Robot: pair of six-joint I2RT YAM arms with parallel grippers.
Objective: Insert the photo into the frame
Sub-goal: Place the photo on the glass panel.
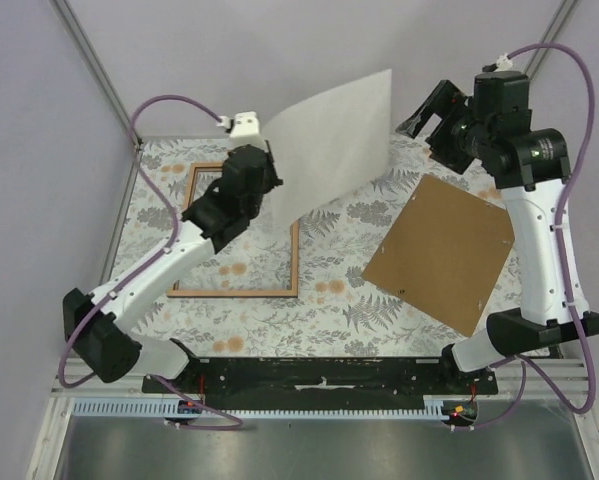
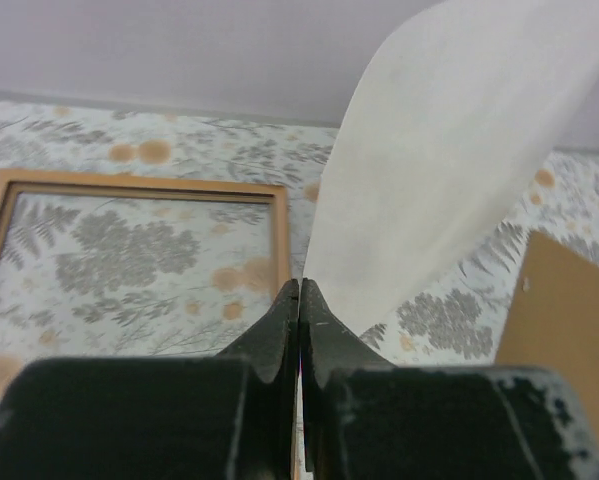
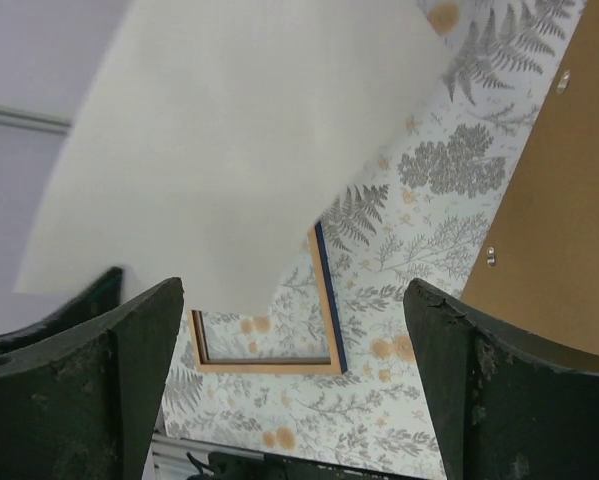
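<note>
The photo (image 1: 334, 140), held aloft, blocks the air over the far middle of the counter (image 1: 329, 300) and overhangs the far right corner of the frame (image 1: 239, 294), while the backing board (image 1: 444, 250) occupies the right side, leaving an open strip between frame and board.

The top camera looks down over my flowery worktop (image 1: 329, 300); both close wrist cameras face its light-brown wooden frame (image 2: 139, 183).

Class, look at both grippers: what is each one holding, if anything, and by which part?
The left gripper pinches the photo by one edge, its white back showing; the right gripper is open and holds nothing.
</note>
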